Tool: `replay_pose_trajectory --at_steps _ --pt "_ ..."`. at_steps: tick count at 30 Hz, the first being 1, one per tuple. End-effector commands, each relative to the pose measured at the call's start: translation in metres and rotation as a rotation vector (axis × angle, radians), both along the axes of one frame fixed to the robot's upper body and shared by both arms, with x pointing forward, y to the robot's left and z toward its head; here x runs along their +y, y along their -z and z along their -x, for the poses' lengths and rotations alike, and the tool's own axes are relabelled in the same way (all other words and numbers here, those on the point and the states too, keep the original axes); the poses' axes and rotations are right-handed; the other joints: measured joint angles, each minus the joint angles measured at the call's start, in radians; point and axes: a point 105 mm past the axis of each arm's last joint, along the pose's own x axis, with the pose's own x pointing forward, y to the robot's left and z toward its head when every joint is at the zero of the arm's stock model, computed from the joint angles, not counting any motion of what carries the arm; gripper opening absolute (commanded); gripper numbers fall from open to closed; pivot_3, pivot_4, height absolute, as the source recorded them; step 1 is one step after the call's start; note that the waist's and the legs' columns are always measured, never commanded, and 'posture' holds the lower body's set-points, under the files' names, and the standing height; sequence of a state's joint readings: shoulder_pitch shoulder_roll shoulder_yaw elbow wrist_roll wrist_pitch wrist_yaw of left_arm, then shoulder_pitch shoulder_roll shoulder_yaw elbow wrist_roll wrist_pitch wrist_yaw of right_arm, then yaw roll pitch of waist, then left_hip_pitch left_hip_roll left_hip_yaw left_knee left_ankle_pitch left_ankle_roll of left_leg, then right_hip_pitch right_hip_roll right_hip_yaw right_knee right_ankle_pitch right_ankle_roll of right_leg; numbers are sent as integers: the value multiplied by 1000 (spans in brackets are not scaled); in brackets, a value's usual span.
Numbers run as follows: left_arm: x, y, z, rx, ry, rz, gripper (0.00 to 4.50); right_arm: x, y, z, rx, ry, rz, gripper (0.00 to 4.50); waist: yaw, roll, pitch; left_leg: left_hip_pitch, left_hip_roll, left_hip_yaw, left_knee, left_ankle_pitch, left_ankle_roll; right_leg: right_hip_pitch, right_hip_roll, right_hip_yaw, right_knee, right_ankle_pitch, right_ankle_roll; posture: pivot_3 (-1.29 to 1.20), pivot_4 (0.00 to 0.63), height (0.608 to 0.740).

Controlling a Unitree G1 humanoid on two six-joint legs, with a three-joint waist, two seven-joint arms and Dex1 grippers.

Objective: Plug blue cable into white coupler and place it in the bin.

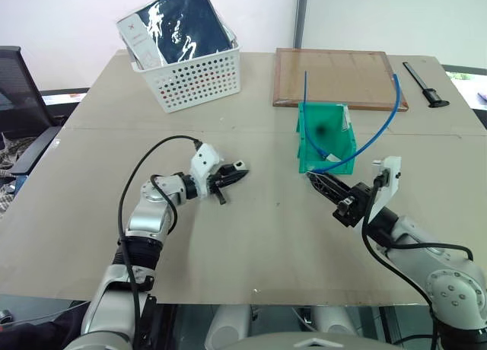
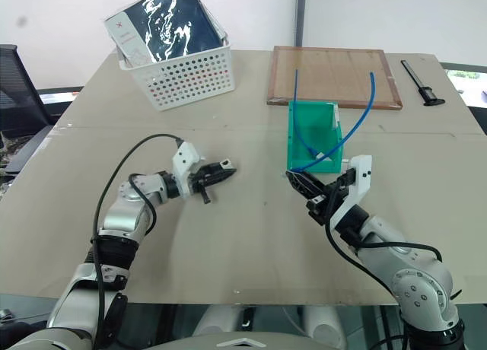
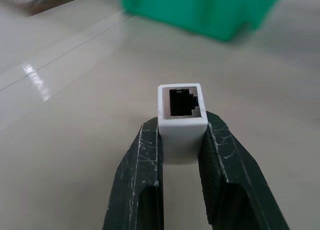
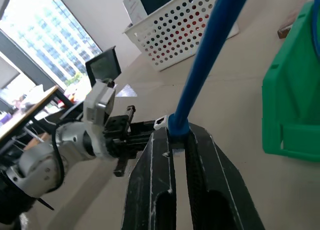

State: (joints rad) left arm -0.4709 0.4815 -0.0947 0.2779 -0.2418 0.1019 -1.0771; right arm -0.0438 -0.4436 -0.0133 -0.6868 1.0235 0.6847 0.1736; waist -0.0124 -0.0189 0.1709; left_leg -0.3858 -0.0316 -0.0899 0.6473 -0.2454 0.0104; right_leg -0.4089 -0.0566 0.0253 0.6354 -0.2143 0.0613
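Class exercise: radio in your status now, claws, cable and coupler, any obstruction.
Left claw shut on white coupler. Right claw shut on blue cable. Not yet mated. Nothing between them.

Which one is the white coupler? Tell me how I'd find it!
Start at the tan table and find the green bin in its middle. Look across to the left gripper, pointing toward that bin. The white coupler is the tiny white block pinched between its black fingers, with a dark square socket in its end; nothing else here is that small and white.

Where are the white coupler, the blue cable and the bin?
white coupler (image 3: pixel 181 115), left wrist view, its socket face.
blue cable (image 4: pixel 210 55), right wrist view, its sheath.
bin (image 1: pixel 308 148), left eye view, its side wall.
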Motion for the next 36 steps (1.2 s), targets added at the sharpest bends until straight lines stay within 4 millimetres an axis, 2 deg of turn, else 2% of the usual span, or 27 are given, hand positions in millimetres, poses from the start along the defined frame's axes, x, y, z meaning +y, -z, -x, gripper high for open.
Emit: replay_pose_trajectory --at_steps 1,5,9,13,19,28,36 --pt "-28 -14 11 -25 145 11 359 6 -11 -1 -126 -70 95 0 -1 0 0 0 0 0 0 0 0 0 0 0 0 0 0 0 150 738" --pt "-53 -3 20 -14 259 -48 359 18 1 -10 -178 -187 269 0 -4 0 0 0 0 2 0 0 0 0 1 0 0 0 0 0 150 738" --pt "-65 15 25 -25 337 -132 359 23 11 -30 -236 -252 414 0 -5 0 0 1 0 2 0 0 0 0 2 -1 0 0 0 0 150 738" --pt "-65 26 24 -39 372 -195 359 28 15 -37 -267 -350 486 0 -2 0 0 0 0 2 0 0 0 0 2 -1 0 0 0 0 150 738" --pt "-62 31 21 -50 392 -218 359 25 24 -40 -253 -484 575 0 -1 0 0 -1 0 2 1 0 0 0 1 -1 -1 0 0 0 150 738" --pt "-69 33 27 -66 419 -224 359 26 32 -44 -232 -564 623 0 -2 0 0 -1 0 1 1 0 0 0 1 -1 0 0 0 0 150 738" --pt "-73 35 27 -65 420 -227 359 33 37 -40 -218 -614 624 0 2 -1 0 -1 -1 1 2 0 0 0 0 -1 0 0 0 0 150 738"
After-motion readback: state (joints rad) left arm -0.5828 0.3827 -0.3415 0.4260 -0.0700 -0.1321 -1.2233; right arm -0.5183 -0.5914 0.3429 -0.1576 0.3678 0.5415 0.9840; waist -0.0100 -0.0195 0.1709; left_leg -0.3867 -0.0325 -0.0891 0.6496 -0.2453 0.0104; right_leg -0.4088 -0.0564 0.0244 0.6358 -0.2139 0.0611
